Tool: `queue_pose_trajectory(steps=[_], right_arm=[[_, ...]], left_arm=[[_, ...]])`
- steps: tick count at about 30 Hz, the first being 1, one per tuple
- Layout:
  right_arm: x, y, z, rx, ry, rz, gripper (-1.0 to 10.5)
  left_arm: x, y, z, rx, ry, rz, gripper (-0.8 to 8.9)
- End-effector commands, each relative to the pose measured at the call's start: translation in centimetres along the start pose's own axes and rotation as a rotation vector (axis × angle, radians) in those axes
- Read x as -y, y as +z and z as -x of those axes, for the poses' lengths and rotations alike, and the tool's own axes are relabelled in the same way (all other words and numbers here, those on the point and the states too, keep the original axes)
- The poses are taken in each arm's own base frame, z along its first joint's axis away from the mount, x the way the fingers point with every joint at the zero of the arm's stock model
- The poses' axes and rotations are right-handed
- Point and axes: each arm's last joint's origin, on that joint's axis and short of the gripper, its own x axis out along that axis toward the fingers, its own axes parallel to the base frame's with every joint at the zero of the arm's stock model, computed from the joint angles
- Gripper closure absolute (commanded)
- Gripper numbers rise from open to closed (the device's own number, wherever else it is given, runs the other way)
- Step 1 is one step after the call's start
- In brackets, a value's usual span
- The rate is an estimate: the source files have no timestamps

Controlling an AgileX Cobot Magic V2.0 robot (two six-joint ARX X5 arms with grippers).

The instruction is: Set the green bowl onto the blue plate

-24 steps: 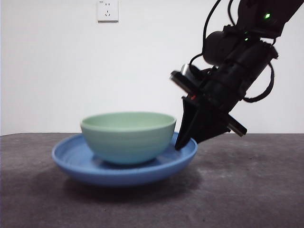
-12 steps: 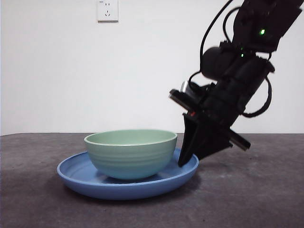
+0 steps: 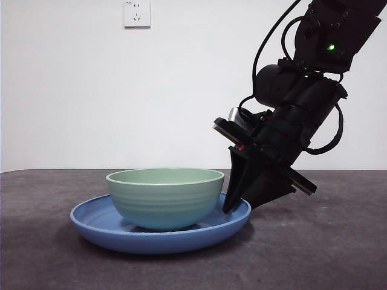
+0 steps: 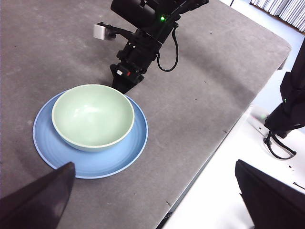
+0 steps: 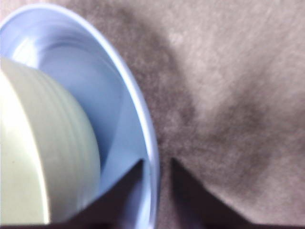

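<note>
A: Where is the green bowl?
B: Sitting on the blue plate on the counter.
A: And the right end effector?
B: Narrowly pinching the plate's rim; left end effector spread wide

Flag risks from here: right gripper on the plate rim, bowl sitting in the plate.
1. The right gripper straddles the blue plate rim. If it lifts or swings off while the jaws are closed on the rim, the plate may tilt or drag across the table.
2. The green bowl sits loose in the plate, close to the gripper. A tilt could slide it against the rim or tip it out.
3. The left gripper waits, open, off to the side; no conflict seen.
</note>
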Motion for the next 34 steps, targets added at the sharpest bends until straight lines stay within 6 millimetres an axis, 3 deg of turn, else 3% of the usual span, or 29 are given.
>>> queue_pose_trajectory(steps=[1, 10, 16, 24, 34], right_arm=[[-0.4, 1.0, 0.7, 0.024, 0.003, 0.021, 7.4], [-2.0, 1.1, 5.8, 0.101, -0.004, 0.061, 5.5], [-3.8, -0.7, 10.7, 0.144, -0.023, 0.104, 5.0], [-7.2, -5.6, 17.9, 0.256, -0.167, 0.167, 4.5], [-10.7, -14.3, 25.8, 0.512, -0.172, 0.276, 4.4]], left_arm=[[0.1, 0.4, 0.1, 0.019, -0.007, -0.008, 2.52], [0.1, 0.4, 0.1, 0.019, -0.007, -0.008, 2.52], [0.1, 0.4, 0.1, 0.019, -0.007, -0.008, 2.52], [0.1, 0.4, 0.1, 0.019, -0.007, -0.008, 2.52], [0.1, 0.4, 0.1, 0.020, -0.007, -0.008, 2.52]])
